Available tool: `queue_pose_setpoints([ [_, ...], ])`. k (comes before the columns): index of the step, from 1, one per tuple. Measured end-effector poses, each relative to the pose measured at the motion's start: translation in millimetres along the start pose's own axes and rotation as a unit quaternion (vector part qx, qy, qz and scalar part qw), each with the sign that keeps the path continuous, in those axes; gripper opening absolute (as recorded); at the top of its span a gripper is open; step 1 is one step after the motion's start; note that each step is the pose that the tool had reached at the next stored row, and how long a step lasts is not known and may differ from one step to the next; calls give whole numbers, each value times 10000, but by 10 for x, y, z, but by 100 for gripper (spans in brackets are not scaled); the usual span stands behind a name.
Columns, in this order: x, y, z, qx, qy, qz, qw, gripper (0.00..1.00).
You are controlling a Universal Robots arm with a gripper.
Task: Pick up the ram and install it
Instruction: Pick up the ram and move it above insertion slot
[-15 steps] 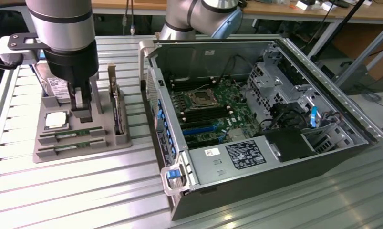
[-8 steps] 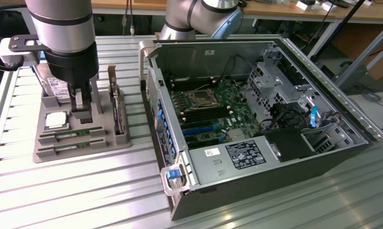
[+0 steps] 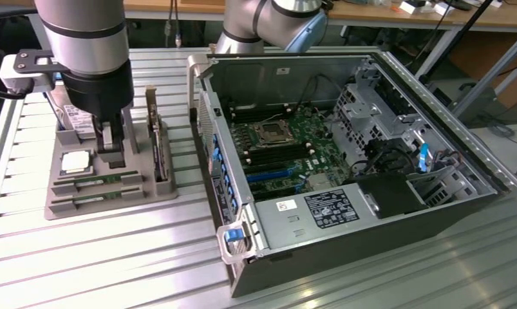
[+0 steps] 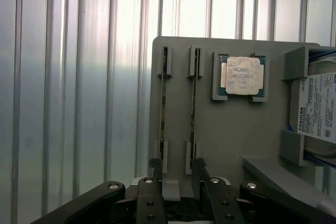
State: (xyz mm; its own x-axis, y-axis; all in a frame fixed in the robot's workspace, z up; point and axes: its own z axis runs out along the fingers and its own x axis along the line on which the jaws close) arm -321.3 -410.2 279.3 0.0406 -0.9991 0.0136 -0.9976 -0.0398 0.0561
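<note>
Gripper point(image 4: 177, 163) fingers apart over the tray point(image 4: 231, 124); ram point(image 4: 193, 103) looks light, stiff and fragile on edge, so I'd pinch its flat faces mid-length.

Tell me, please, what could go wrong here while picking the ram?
1. One ram and a second ram stand close together in the tray; the open gripper might catch both or jam between them.
2. The CPU lies nearby; a sideways slip could knock it.
</note>
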Motion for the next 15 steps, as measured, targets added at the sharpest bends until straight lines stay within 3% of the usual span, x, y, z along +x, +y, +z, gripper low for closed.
queue_pose_setpoints([
  [15,-1,2,49,1,0,0,10000,36],
])
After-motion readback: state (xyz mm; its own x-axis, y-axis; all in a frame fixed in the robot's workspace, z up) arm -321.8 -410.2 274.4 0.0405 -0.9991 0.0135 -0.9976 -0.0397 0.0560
